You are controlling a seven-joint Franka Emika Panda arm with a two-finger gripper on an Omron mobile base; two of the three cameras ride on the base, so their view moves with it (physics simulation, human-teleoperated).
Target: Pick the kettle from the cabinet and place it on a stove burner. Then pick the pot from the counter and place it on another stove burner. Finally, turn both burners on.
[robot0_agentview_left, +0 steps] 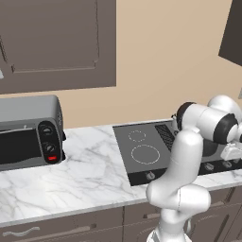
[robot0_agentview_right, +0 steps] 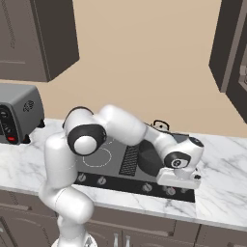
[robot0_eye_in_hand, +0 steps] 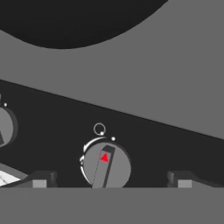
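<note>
Looks like the last step, turning burners on; claw (robot0_eye_in_hand: 109, 178) is released, fingers wide apart, straddling a knob (robot0_eye_in_hand: 106, 165) w/ red marker at bottom centre of hand view; pot (robot0_agentview_right: 150, 157) sits on cooktop (robot0_agentview_left: 142, 142) mid-frame in right base view, kettle (robot0_agentview_right: 160, 126) just behind it; next move, I reckon: close on knob & twist.

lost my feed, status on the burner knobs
Tool open, fingertips either side of round grey knob with red pointer. Dark charcoal pot on the cooktop behind. Nothing blocking.
</note>
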